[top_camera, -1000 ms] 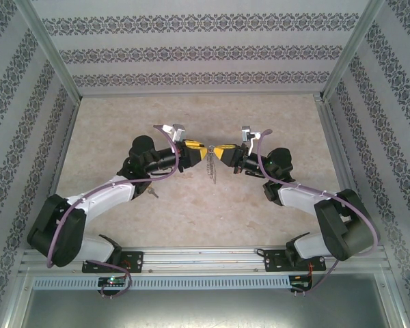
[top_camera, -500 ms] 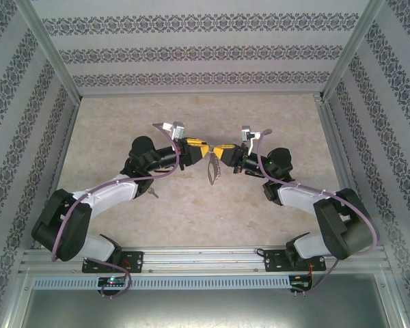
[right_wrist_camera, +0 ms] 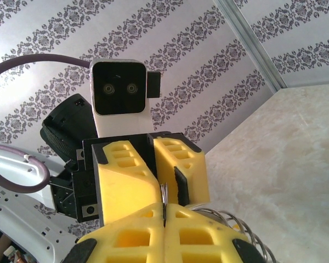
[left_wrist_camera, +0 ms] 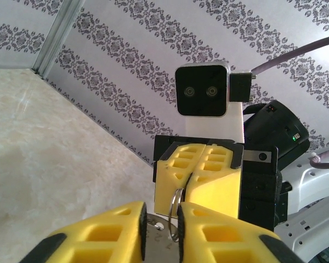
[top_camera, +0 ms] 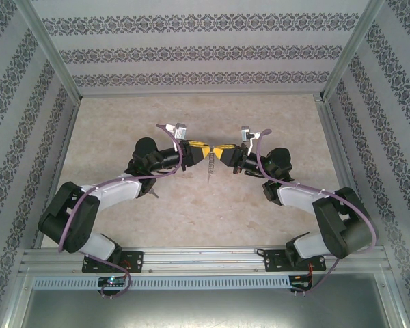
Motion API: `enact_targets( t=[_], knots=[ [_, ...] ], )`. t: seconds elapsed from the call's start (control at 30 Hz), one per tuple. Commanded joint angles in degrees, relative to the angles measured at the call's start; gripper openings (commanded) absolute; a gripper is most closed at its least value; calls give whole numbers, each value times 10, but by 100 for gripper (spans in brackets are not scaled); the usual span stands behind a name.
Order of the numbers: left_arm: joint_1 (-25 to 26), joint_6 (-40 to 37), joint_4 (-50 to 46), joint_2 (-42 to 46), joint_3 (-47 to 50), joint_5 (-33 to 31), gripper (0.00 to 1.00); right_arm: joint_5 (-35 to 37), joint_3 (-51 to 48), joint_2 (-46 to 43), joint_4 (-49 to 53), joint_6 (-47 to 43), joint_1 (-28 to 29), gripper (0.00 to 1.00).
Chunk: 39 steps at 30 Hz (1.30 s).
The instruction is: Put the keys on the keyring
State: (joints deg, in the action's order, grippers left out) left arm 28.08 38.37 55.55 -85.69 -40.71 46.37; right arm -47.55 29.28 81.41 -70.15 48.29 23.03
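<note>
The keyring [left_wrist_camera: 178,211] is a thin silvery ring pinched between the fingertips of my right gripper [right_wrist_camera: 164,216], which is shut on it. Its chain [top_camera: 210,171] hangs below, where the two grippers meet nose to nose above mid-table. My left gripper [left_wrist_camera: 162,216] straddles the ring with a narrow gap between its pads. The ring lies against one pad. A flat grey metal piece [left_wrist_camera: 156,236] with a hole sits in that gap. A tiny dark thing, seemingly the key [top_camera: 153,195], lies on the table by my left forearm.
The marble-patterned tabletop [top_camera: 191,109] is walled by patterned panels on three sides. An aluminium rail [top_camera: 205,258] carries both arm bases at the near edge. A coiled silvery spring-like chain [right_wrist_camera: 252,235] shows beside the right fingers.
My left gripper's jaws have narrowed around the ring. The left arm's elbow shifted right. The hanging chain swung and now hangs straight again. The right arm held still.
</note>
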Motion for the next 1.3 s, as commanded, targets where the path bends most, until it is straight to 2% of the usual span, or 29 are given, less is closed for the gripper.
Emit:
enact_targets(
  t=[0.0,0.3,0.43,0.53,0.57,0.6,0.67,0.73,0.8,0.93,1.03,1.13,1.2,1.27],
  knots=[
    [1,15,57,-9,3,14,19,1,19,7,-41,0,4,0],
    [7,23,68,-24,-6,25,8,1,19,16,-47,1,4,0],
    [8,25,78,-29,-6,27,0,1,18,16,-48,2,3,0],
    [10,23,84,-29,-6,29,0,2,16,15,-47,6,0,0],
    [9,19,83,-27,-5,29,0,5,15,13,-45,9,-4,3],
    [10,13,77,-24,-6,29,0,6,12,12,-44,12,-10,16],
    [9,-13,51,-14,-9,30,0,10,3,5,-42,23,-29,51],
    [9,-46,18,0,-12,30,0,12,-9,-5,-35,30,-48,66],
    [10,-86,-32,13,-22,36,0,12,-19,-18,-18,29,-65,75],
    [9,-179,-150,33,-58,55,0,38,-32,-54,70,0,-87,81],
    [10,-258,-259,41,-92,61,0,99,-51,-85,140,-29,-96,85],
    [9,-331,-368,40,-130,67,0,183,-74,-127,199,-54,-96,97],
    [10,-372,-423,37,-152,75,0,212,-75,-154,255,-83,-96,98],
    [9,-404,-468,32,-170,80,0,203,-68,-173,308,-117,-96,98]
  ],
)
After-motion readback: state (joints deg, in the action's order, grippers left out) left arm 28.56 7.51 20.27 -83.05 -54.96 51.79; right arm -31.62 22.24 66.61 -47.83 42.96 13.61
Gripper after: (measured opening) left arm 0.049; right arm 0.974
